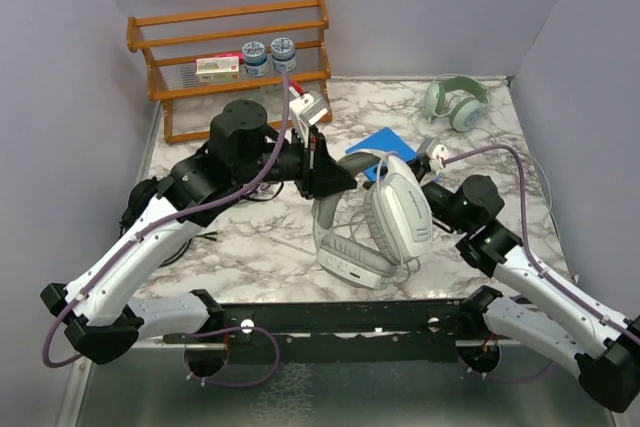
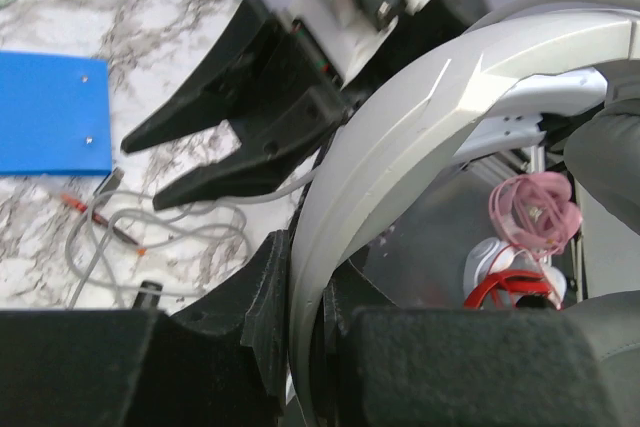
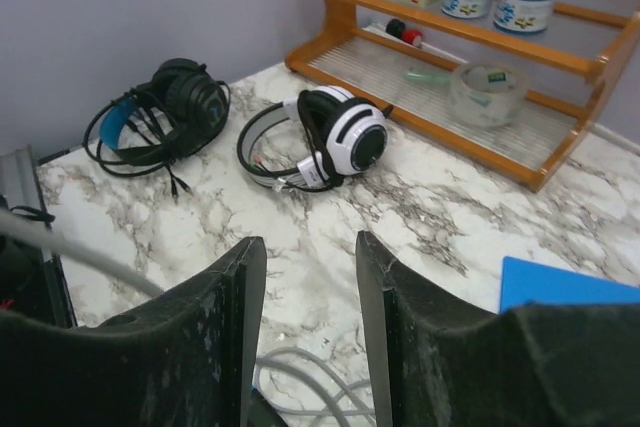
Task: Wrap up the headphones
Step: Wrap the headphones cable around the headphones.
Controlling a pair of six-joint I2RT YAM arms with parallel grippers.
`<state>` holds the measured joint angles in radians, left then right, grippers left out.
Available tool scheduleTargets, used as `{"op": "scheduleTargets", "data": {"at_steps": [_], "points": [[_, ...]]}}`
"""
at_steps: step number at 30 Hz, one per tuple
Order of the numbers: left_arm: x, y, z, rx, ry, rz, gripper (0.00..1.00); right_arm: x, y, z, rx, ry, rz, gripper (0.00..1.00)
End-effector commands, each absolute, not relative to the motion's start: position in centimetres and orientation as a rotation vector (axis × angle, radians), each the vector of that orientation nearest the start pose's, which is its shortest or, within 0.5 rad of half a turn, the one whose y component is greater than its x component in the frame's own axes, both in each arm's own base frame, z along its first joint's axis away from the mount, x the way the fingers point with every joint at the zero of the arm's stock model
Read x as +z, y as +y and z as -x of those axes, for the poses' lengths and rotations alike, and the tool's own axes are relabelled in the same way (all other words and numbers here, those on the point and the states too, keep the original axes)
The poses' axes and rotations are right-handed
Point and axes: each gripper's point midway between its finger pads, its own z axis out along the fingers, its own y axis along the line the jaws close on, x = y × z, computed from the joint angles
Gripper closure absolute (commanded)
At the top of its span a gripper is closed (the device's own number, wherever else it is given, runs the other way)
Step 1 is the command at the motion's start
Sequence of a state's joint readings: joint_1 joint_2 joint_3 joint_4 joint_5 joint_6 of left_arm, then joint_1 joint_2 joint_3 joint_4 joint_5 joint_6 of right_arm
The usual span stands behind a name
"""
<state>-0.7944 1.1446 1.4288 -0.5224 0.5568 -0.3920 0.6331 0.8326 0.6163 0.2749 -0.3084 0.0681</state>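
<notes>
the pale grey headphones point(image 1: 395, 212) are found at the middle of the marble table point(image 1: 250, 242), their headband clamped in the closed left claw point(image 2: 305, 332). the right claw point(image 3: 308, 247) is parted, with nothing gripped between its fingers.

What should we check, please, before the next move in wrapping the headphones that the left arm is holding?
1. Left pincer clamped on the headband of the grey-white headphones: ok.
2. Right pincer open, with nothing between its fingers: ok.
3. Cable gathered up: not ok, it lies in loose loops on the table beside the right pincer.
4. That loose cable belongs to the held pair: cannot tell.
5. Black headphones and white-and-black headphones lie apart from the held pair: ok.
</notes>
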Motion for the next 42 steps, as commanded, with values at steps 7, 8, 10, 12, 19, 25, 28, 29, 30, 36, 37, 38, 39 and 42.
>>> {"op": "scheduleTargets", "data": {"at_steps": [7,8,10,12,19,25,28,29,30,36,37,38,39,42], "points": [[47.9,-30.5,-13.2,-1.505,1.702,-0.709,1.0,31.0,27.8,-20.7,1.018,1.137,0.828,0.51],[48.1,-30.5,-13.4,-1.502,1.705,-0.693,1.0,30.7,28.1,-20.3,1.047,1.127,0.851,0.51],[48.2,-30.6,-13.7,-1.507,1.722,-0.654,1.0,30.3,28.8,-19.8,1.089,1.112,0.898,0.51],[48.2,-30.9,-14.1,-1.515,1.745,-0.622,1.0,30.0,29.3,-19.5,1.11,1.106,0.945,0.51],[49.1,-30.8,-15.2,-1.483,1.771,-0.547,1.0,28.4,25.2,-25.8,0.825,1.37,0.565,0.51],[47.5,-30.5,-16.9,-1.384,1.817,-0.494,1.0,26.5,16.7,-27.8,0.486,1.523,0.178,0.45],[47.0,-30.8,-17.4,-1.371,1.831,-0.487,1.0,26.2,16.2,-26.1,0.503,1.534,0.215,0.33],[47.0,-30.8,-17.6,-1.364,1.831,-0.487,1.0,26.1,16.2,-25.5,0.52,1.537,0.235,0.29],[46.9,-30.8,-17.8,-1.352,1.832,-0.481,1.0,26.0,16.4,-24.9,0.543,1.537,0.255,0.24],[47.0,-30.9,-18.1,-1.345,1.837,-0.483,1.0,26.5,20.8,-20.2,0.832,1.364,0.528,0.0],[47.1,-30.9,-18.0,-1.349,1.836,-0.484,1.0,26.4,21.4,-19.9,0.858,1.345,0.554,0.0],[47.1,-30.9,-18.0,-1.353,1.835,-0.485,1.0,25.8,21.8,-20.1,0.867,1.349,0.571,0.0],[47.2,-30.8,-17.9,-1.353,1.835,-0.483,1.0,25.6,22.2,-20.6,0.86,1.351,0.585,0.0],[47.3,-30.6,-17.8,-1.349,1.833,-0.475,1.0,24.9,22.8,-22.7,0.8,1.378,0.581,0.0]]}}
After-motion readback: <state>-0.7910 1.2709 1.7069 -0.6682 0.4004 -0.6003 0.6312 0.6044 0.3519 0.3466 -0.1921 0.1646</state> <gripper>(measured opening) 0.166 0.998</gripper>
